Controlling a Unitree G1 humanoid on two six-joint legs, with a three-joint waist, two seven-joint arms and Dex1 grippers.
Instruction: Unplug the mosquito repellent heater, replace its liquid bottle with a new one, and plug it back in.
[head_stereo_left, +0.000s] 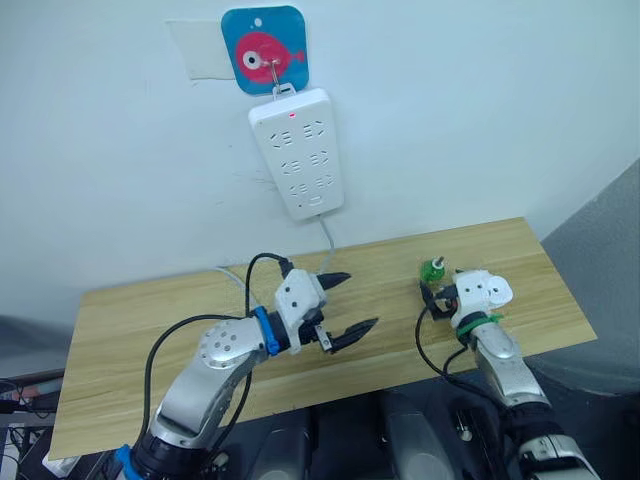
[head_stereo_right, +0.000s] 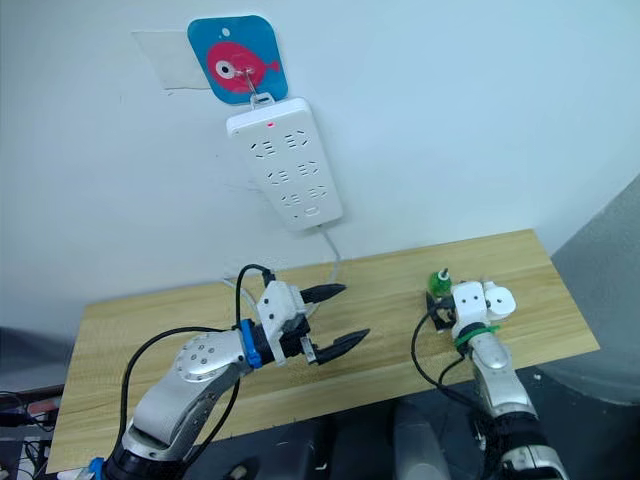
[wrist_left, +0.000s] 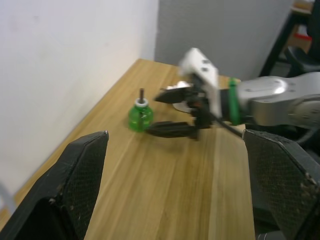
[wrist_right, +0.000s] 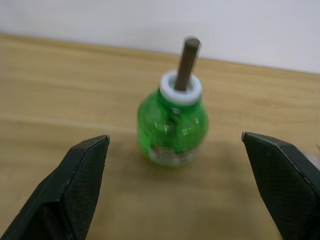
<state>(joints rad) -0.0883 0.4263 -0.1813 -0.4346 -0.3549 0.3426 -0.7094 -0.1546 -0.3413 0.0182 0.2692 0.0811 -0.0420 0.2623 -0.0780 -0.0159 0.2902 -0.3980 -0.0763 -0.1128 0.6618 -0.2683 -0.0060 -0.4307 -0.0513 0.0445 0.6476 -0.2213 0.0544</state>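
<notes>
- A wooden table (head_stereo_left: 150, 330) ran across the lower half of the head views, against a white wall (head_stereo_left: 480, 110).
- A white power strip (head_stereo_left: 296, 152) hung on the wall at upper centre, below a blue fish plaque (head_stereo_left: 265, 50). A small red light showed near its top, and its cord (head_stereo_left: 328, 240) dropped to the table.
- None of its sockets held a plug, and I could not make out the heater anywhere.
- A green bottle (wrist_right: 173, 128) with a white collar and a dark wick stood upright on the table, right of centre in the head views, near the wall-side edge.
- The right gripper (wrist_left: 167, 114) sat level with the bottle, fingers apart, tips just beside it. Whether they touched it could not be told; in the right wrist view the bottle stood between the fingers with wood showing on both sides.
- The left gripper (head_stereo_left: 352, 306) hovered over the table at centre frame, fingers spread wide and holding nothing, well apart from the bottle.
</notes>
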